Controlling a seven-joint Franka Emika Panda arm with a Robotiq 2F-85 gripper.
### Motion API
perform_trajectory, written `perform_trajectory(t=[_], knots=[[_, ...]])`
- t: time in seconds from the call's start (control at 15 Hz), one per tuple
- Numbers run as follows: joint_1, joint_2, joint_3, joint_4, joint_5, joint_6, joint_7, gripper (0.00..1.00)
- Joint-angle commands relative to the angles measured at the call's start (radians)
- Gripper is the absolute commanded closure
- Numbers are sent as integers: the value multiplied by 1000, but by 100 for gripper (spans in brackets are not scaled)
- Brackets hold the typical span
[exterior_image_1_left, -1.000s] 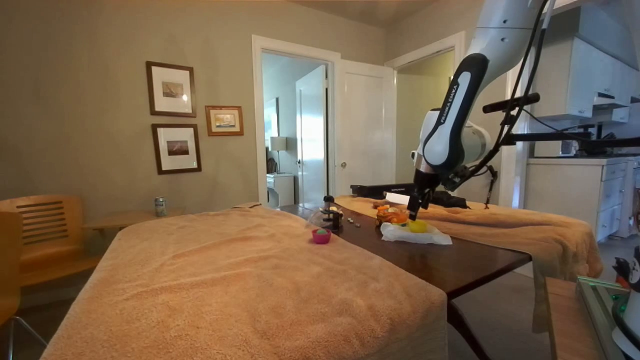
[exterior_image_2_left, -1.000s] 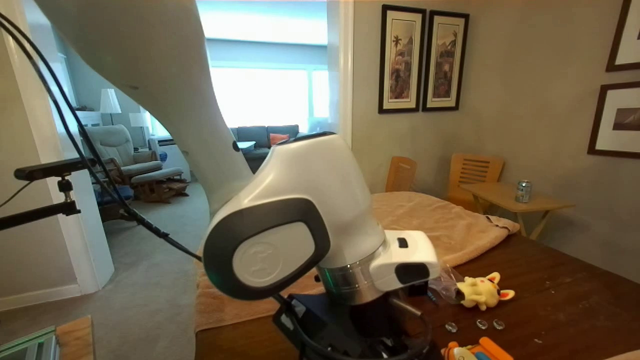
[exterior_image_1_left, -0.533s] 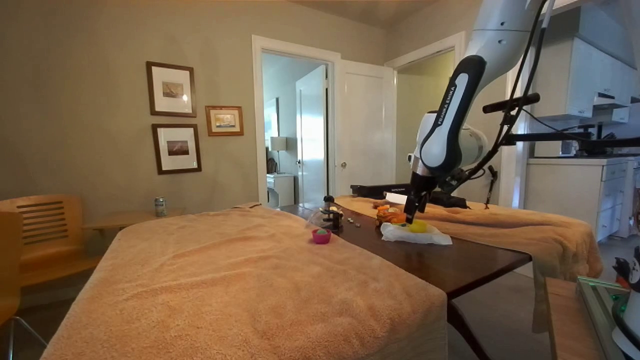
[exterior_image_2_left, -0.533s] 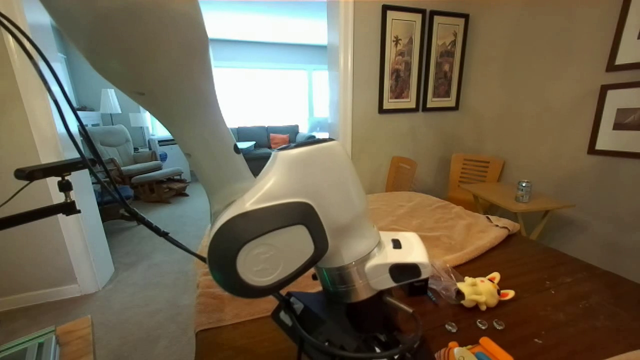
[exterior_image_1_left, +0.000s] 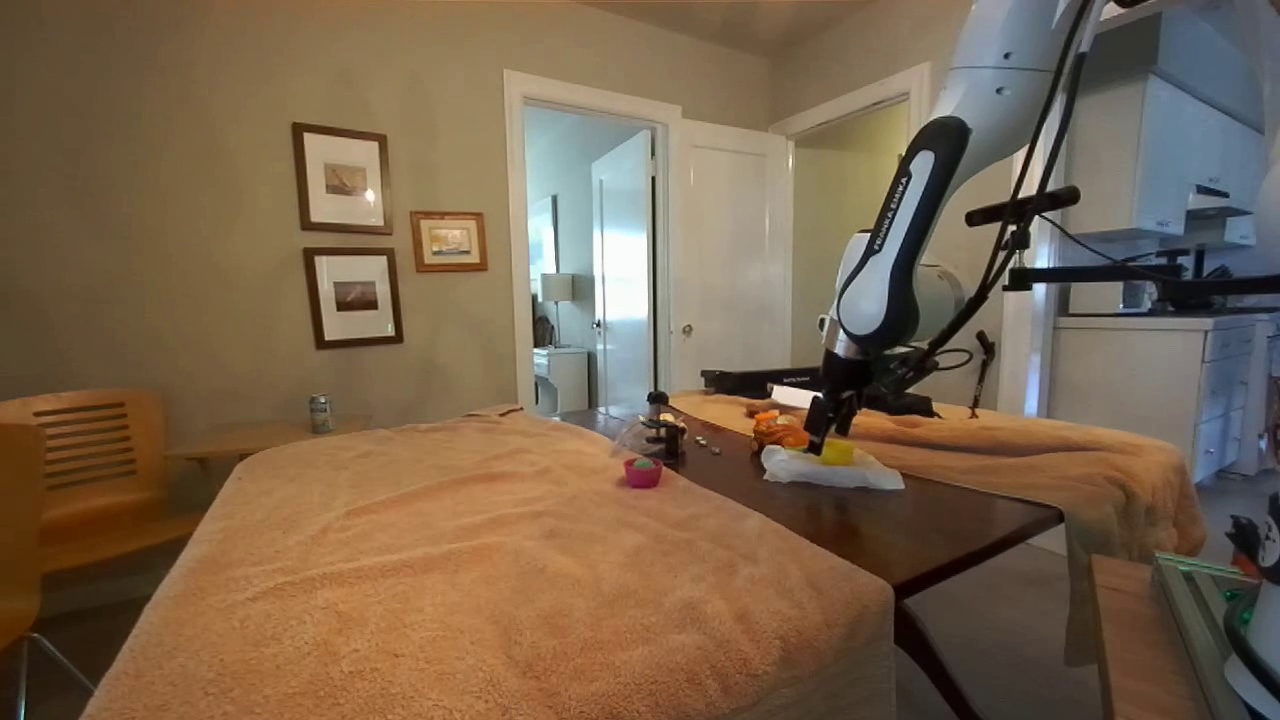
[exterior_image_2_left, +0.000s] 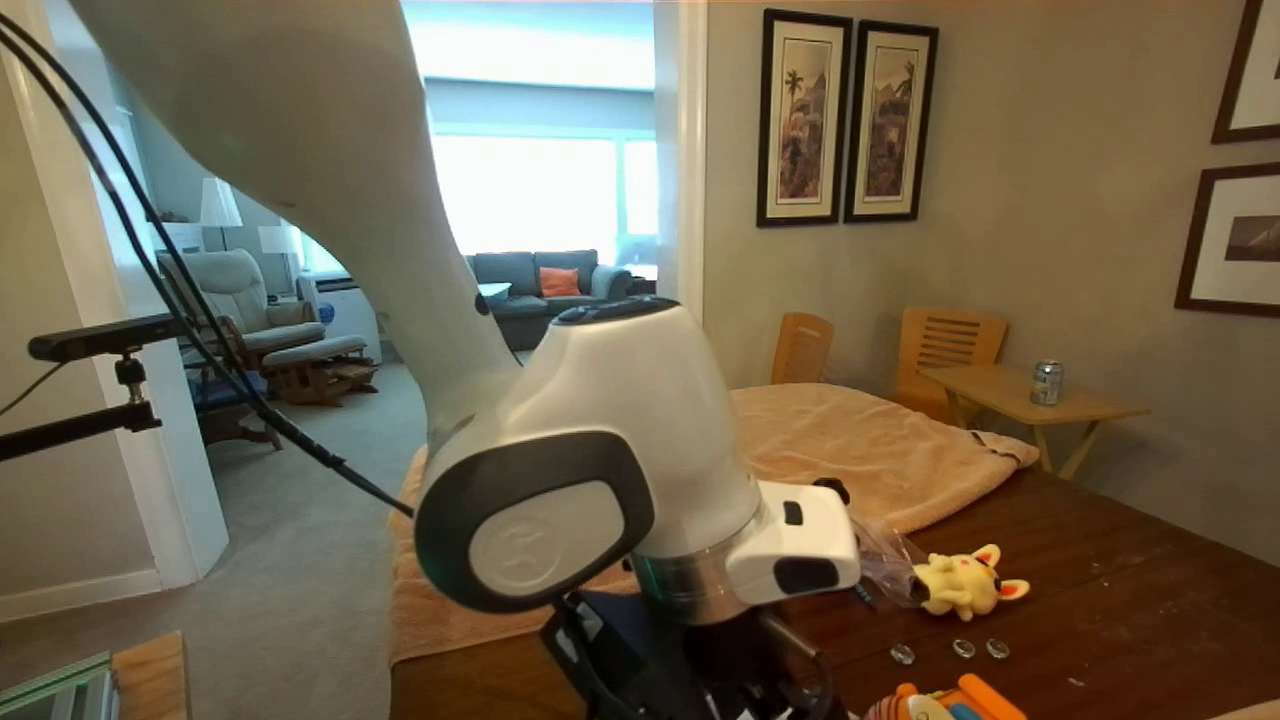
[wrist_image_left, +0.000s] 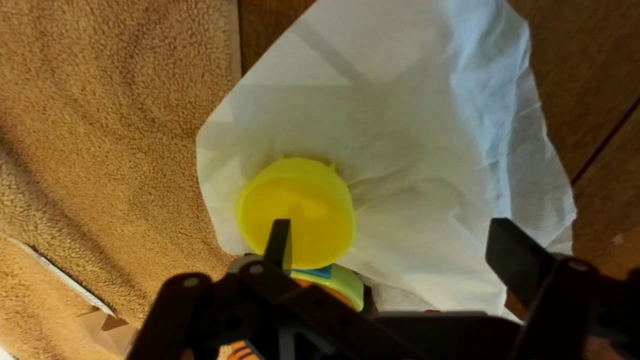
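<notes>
The end effector (wrist_image_left: 390, 235) points down over the dark wooden desk (exterior_image_1_left: 950, 520), its fingers (wrist_image_left: 280, 242) spread wide. In the wrist view one fingertip overlaps the opening of a yellow cup (wrist_image_left: 300, 215) and the opposite one reaches over a white sheet (wrist_image_left: 390, 125); whether either touches anything cannot be told. The cup stands upright on the sheet, near the side where the sheet meets an orange towel (wrist_image_left: 125, 125); in an exterior view that towel runs along the desk's far edge. The sheet lies back from the desk's bare near corner. Just beside the cup, partly hidden by the end effector, is an orange toy (exterior_image_1_left: 778, 428). In an exterior view, clear glass pieces (exterior_image_2_left: 963, 648) lie between the toy and a yellow plush (exterior_image_2_left: 965, 582). A small pink cup (exterior_image_1_left: 643, 476) with something green inside sits at the edge of a second towel (exterior_image_1_left: 480, 560).
</notes>
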Motion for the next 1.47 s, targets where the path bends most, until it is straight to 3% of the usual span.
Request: perform_trajectory(t=[0.0, 0.47, 0.67, 0.8, 1.07, 1.13, 1.4], knots=[[-86, 16, 76, 20, 28, -9, -44, 0], [-216, 44, 196, 39, 17, -19, -65, 0], [-260, 54, 235, 46, 14, -25, -73, 34], [-284, 59, 255, 51, 11, -31, -80, 48], [-325, 66, 286, 62, 9, -43, -91, 58], [-333, 66, 292, 63, 8, -43, -93, 53], [-342, 65, 303, 62, 0, -43, -94, 52]])
